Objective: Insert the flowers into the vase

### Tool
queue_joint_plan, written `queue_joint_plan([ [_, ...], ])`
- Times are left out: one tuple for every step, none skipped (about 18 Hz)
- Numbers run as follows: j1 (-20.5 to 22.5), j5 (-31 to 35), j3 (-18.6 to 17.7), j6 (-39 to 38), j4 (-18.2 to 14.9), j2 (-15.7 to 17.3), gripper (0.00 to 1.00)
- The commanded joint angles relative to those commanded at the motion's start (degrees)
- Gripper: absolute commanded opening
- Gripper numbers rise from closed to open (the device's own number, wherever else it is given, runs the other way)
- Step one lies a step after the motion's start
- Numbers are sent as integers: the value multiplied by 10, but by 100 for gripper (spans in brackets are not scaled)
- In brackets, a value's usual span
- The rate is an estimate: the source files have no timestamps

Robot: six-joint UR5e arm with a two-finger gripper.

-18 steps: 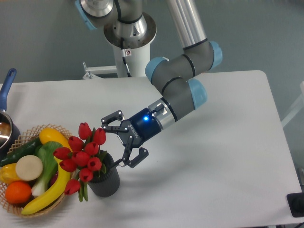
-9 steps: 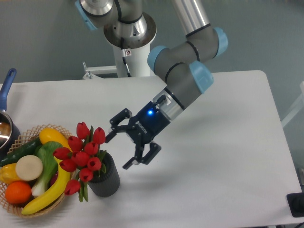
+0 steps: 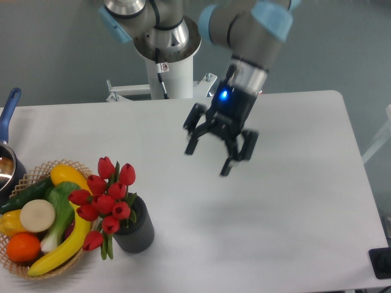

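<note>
The flowers, a bunch of red tulip buds, stand in the vase, a dark ribbed cup near the front left of the white table. The buds lean left over the rim, and the lowest ones hang just beside the wicker basket of toy fruit and vegetables, which sits at the table's left edge. A pot with a blue handle shows at the far left.

Right of the vase the tabletop runs bare to the right and front edges.

The gripper hangs above the middle of the table, fingers spread wide and holding nothing, well apart from the flowers. Half a second ago it was already high, just beside the vase; it has since lifted up and to the right.

A blue light glows on the gripper's wrist. No writing is legible.
</note>
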Motion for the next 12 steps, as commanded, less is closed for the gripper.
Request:
queue_joint_plan([
  [3,30,-1,1,-3,10,100],
  [4,49,1,2,-21,18,100],
  [9,51,8,4,-39,22,100],
  [11,51,19,23,-60,23,100],
  [13,57,28,59,-90,24,100],
  [22,72,36,102,-119,26,100],
  [34,84,42,143,-147,30,100],
  [49,86,47,178,-175,33,100],
  [60,87,53,207,-198,35,100],
  [67,87,56,228,-213,39,100],
  [73,87,57,241,-224,41,100],
  [78,87,56,247,-229,43,100],
])
